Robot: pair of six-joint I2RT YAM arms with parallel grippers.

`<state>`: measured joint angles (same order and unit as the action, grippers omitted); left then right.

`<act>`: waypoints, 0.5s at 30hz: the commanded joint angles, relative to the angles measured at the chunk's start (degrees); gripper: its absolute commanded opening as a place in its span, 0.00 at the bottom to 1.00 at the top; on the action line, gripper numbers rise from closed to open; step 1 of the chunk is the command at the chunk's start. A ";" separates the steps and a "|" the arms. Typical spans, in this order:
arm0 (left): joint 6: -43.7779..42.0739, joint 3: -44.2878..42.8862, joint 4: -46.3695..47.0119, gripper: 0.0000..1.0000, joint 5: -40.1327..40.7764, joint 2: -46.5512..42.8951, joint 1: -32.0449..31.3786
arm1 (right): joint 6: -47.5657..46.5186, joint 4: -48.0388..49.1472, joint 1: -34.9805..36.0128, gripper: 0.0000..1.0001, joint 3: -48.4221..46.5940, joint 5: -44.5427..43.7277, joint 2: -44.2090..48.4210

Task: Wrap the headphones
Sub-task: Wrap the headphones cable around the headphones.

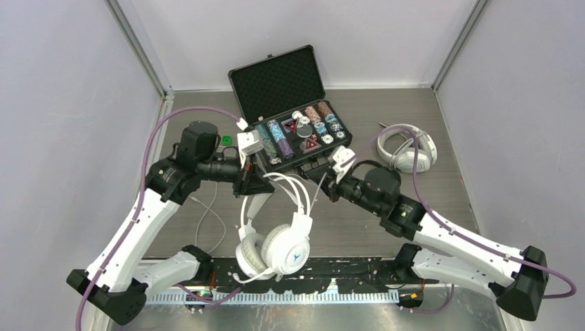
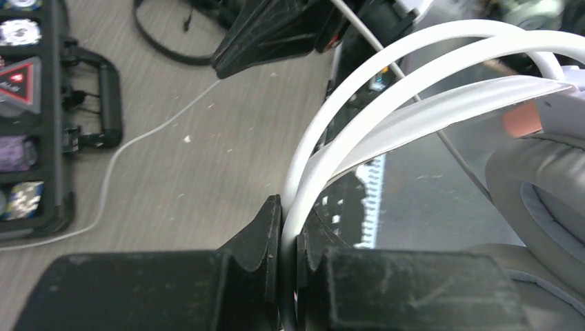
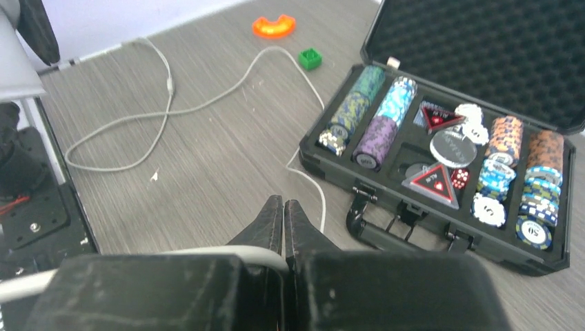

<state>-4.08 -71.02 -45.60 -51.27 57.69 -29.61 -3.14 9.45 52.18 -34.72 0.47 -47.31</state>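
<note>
Headphones (image 1: 286, 248), white and round-cupped, hang by a thin curved headband (image 2: 414, 62) clamped in the left gripper (image 2: 288, 227). Right gripper (image 3: 283, 210): black jaws pressed together, contents unclear.

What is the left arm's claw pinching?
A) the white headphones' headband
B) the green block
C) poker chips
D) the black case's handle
A: the left gripper is shut on the white headband, whose ear cups hang below.

White headset (image 1: 286, 249) in left fingers (image 1: 252, 185), open case (image 1: 276, 83)
</note>
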 commanded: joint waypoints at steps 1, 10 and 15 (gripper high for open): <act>-11.58 0.79 -5.98 0.00 4.43 -1.52 -0.01 | 0.94 -17.40 -0.65 0.00 -11.78 -1.26 -5.02; -16.77 3.90 -6.30 0.00 19.71 -1.15 -0.18 | 5.82 -36.54 -0.82 0.00 -29.22 2.09 -13.30; -16.12 4.49 -5.08 0.00 30.34 -0.55 -0.90 | 11.17 -48.21 -0.77 0.00 -38.02 6.29 -19.19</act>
<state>-19.75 -66.70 -50.46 -28.91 57.52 -29.65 2.35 -29.56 51.99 -64.88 4.01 -63.48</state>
